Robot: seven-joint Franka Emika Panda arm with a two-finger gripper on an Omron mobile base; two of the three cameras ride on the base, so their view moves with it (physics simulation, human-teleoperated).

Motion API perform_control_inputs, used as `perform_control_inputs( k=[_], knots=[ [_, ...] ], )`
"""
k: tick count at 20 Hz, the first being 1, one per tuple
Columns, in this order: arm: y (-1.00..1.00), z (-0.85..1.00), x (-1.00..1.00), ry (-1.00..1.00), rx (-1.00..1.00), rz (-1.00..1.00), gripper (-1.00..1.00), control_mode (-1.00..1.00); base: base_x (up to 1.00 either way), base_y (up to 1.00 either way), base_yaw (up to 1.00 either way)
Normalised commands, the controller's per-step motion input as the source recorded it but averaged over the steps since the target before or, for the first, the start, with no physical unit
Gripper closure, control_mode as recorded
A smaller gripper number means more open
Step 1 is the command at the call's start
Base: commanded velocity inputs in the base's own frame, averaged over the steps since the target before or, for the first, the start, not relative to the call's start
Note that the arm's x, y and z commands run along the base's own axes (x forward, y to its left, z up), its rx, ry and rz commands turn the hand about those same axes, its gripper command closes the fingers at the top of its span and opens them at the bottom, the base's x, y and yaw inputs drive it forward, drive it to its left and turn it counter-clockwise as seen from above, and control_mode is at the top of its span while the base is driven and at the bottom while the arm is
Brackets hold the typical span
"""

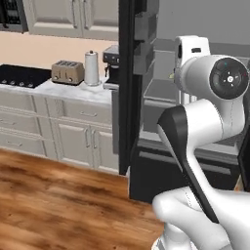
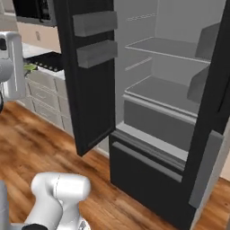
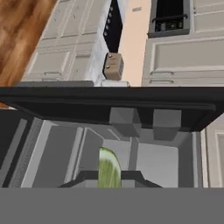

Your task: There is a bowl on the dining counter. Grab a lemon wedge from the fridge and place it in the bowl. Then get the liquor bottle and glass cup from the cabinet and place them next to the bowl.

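So the two-finger gripper (image 3: 109,177) is clamped tight on the pale green lemon wedge (image 3: 109,168), which sticks up between its dark finger tips, right in front of the tall black French-door fridge (image 2: 148,148) with both doors swung open and grey shelves (image 2: 157,92) showing.
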Motion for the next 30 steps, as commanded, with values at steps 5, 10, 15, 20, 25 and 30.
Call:
perform_control_inputs(
  k=[5,10,15,20,25,30],
  knots=[
    [0.00,0.00,0.00,0.00,0.00,0.00,1.00,1.00,-0.28,0.11,0.51],
    [0.00,0.00,0.00,0.00,0.00,0.00,1.00,1.00,-0.10,0.15,0.53],
    [0.00,0.00,0.00,0.00,0.00,0.00,1.00,1.00,0.00,0.11,0.54],
    [0.00,0.00,0.00,0.00,0.00,0.00,1.00,1.00,0.00,0.22,0.53],
    [0.00,0.00,0.00,0.00,0.00,0.00,1.00,1.00,-0.03,0.28,0.50],
    [0.00,0.00,0.00,0.00,0.00,0.00,1.00,1.00,-0.05,0.40,0.49]
  ],
)
